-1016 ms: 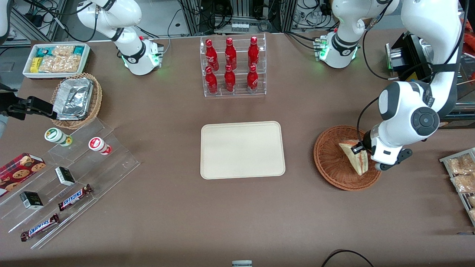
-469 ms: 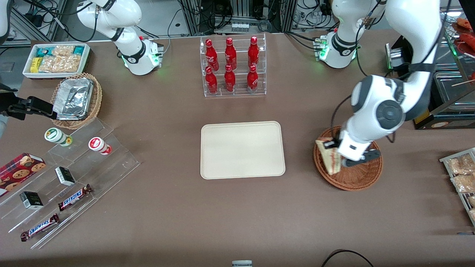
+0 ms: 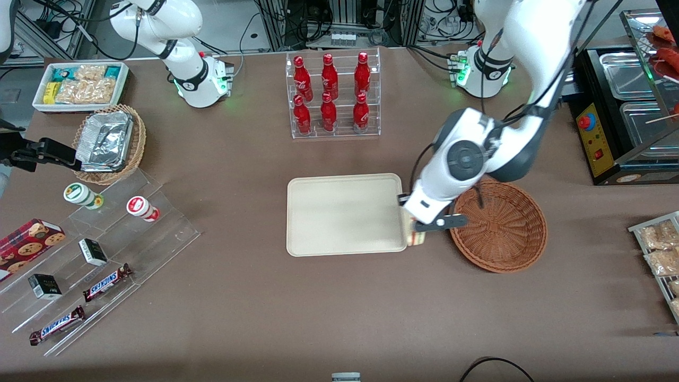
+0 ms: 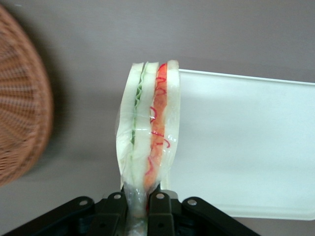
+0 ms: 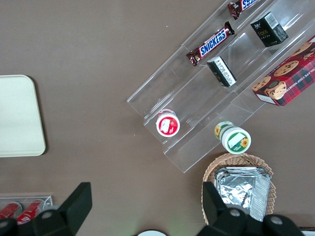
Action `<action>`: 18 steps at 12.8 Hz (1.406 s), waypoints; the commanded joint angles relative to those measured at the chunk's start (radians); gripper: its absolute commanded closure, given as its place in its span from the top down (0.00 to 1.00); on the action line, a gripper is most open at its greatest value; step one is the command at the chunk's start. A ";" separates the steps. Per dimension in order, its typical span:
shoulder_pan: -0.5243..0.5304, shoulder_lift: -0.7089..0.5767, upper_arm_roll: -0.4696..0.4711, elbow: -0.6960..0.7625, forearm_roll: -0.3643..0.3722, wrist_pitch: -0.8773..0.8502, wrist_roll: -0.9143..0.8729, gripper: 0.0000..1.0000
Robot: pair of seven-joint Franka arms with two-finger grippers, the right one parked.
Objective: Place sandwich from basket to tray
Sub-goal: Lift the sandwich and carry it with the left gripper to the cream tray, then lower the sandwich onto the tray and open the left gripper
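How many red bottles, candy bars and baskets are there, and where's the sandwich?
Red bottles: 6
Snickers bars: 2
Baskets: 2, the emptied basket and a foil-filled one
Total: 10
The gripper holds the sandwich over the tray edge.

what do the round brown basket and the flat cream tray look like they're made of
The round reddish-brown basket looks like woven wicker, matte: ridged concentric weave shows. The flat cream rectangular tray looks like smooth moulded plastic, possibly melamine, with a low rounded rim and faint sheen. The pincer, shut on the wrapped sandwich, hangs at the tray's edge.
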 commanded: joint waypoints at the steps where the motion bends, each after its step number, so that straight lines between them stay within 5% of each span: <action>1: -0.100 0.136 0.008 0.166 0.070 -0.047 -0.121 0.00; 5: -0.215 0.285 0.011 0.324 0.150 -0.050 -0.271 0.00; 10: -0.290 0.388 0.011 0.451 0.142 -0.075 -0.370 0.00; 18: -0.303 0.413 0.010 0.456 0.090 -0.080 -0.401 0.00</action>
